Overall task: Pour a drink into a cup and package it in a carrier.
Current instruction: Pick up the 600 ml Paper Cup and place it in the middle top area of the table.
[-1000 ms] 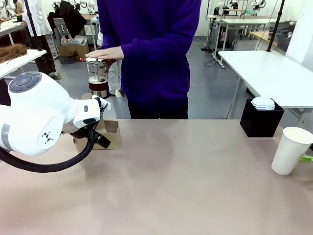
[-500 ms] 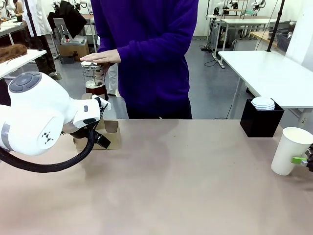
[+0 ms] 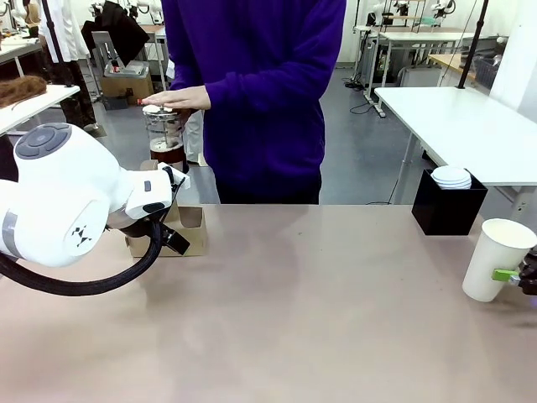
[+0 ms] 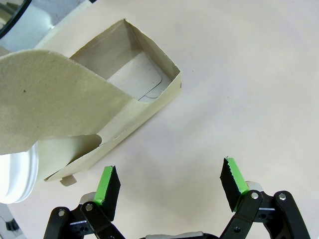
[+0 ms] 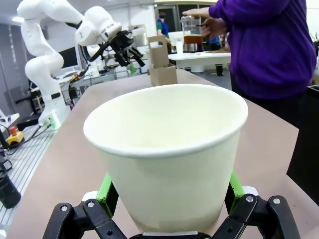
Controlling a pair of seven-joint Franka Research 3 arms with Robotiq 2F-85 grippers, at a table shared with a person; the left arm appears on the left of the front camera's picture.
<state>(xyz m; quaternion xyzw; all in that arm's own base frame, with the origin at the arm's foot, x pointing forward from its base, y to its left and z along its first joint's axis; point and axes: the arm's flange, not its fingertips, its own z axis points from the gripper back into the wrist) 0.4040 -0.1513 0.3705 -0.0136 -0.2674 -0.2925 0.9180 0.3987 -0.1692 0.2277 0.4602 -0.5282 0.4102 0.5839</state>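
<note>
Currently the cup [image 3: 497,259] stands upright at the right edge of the table [image 3: 319,319]. The right hand [image 5: 170,191] straddles it low down: jaws spread wide, one green pad on each side of the lower wall. Can't tell whether the pads actually touch the paper. The front view shows one pad [image 3: 506,274] just beside the cup's right flank.

The drink [image 3: 168,149] is a dark layer in the bottom of a glass pitcher [image 3: 165,126], held in the air past the table's far edge, on the left. A person's hand [image 3: 180,96] lies flat on the pitcher's lid. The person, in a purple top, stands at the far side.

The carrier [image 3: 191,228] sits on the table's left, below the pitcher and partly hidden behind the left arm [image 3: 67,197]. From the left wrist, one open compartment shows its floor. The left hand [image 4: 169,184] hovers over bare table just beside the carrier, jaws wide apart, gripping nothing.

A black box [image 3: 447,210] with white lids [image 3: 451,176] on top sits at the far right, behind the cup.
</note>
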